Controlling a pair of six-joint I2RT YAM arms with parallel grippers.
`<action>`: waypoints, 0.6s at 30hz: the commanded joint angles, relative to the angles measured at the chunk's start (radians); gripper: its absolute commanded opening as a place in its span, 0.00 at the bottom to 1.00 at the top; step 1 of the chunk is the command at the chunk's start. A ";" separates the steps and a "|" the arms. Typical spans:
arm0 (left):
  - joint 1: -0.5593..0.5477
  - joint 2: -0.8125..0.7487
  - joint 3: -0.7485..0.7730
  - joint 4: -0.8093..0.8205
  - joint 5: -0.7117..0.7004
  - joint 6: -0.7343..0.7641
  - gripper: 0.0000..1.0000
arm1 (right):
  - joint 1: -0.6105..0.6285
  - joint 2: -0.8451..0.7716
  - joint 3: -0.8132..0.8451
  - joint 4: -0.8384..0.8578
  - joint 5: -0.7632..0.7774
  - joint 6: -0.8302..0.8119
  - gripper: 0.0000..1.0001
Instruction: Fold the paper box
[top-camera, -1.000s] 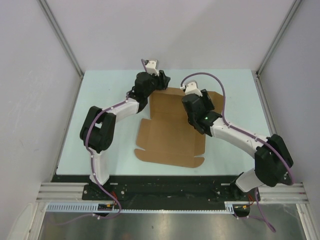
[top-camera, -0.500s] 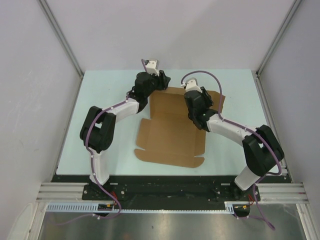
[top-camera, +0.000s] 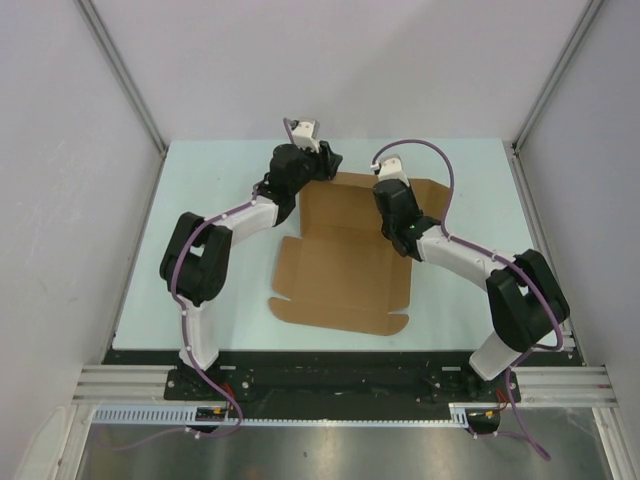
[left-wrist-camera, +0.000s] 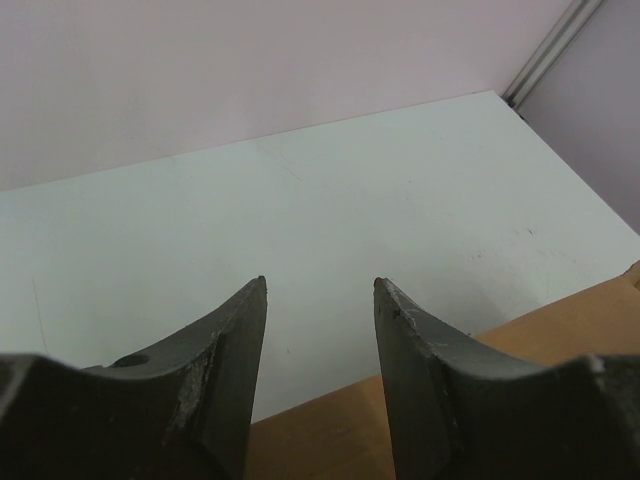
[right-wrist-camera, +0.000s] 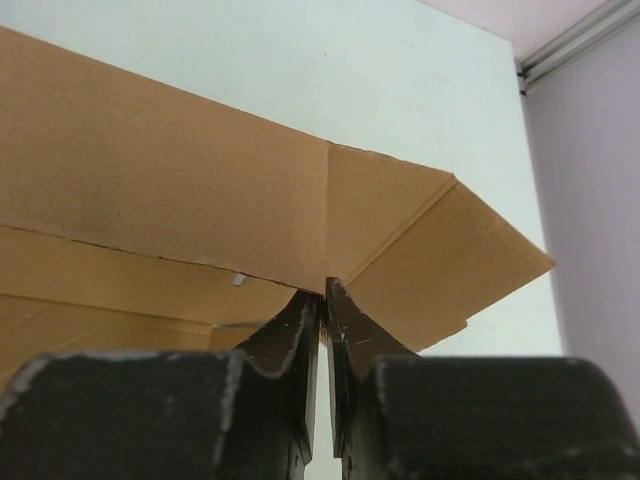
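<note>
The paper box (top-camera: 340, 265) is a brown cardboard sheet partly folded mid-table, with its far wall standing up and side flaps spread. My left gripper (top-camera: 327, 166) is open at the sheet's far left corner. In the left wrist view its fingertips (left-wrist-camera: 320, 283) hover over bare table, and the cardboard edge (left-wrist-camera: 330, 435) shows below between them. My right gripper (top-camera: 393, 188) is at the far right part of the sheet. In the right wrist view it (right-wrist-camera: 325, 286) is shut, with its tips touching the lower edge of a raised cardboard panel (right-wrist-camera: 170, 170) at a crease. An angled side flap (right-wrist-camera: 450, 255) sticks out to the right.
The pale green table top (top-camera: 210, 200) is bounded by grey walls on the left, back and right, with metal posts (top-camera: 125, 80) at the far corners. The arms' bases stand on a black rail (top-camera: 340, 375) at the near edge.
My right arm has moved slightly down and sideways at the sheet's far right part, and its gripper has closed. The left arm and the sheet's near part have stayed still.
</note>
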 joint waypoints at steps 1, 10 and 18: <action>-0.009 0.000 -0.006 0.049 0.033 0.026 0.52 | -0.009 -0.041 0.004 -0.030 -0.079 0.142 0.08; -0.028 -0.020 -0.058 0.090 0.057 0.015 0.52 | -0.024 -0.096 -0.020 -0.066 -0.188 0.381 0.06; -0.037 -0.028 -0.097 0.109 0.058 0.009 0.51 | -0.035 -0.162 -0.065 -0.032 -0.294 0.496 0.04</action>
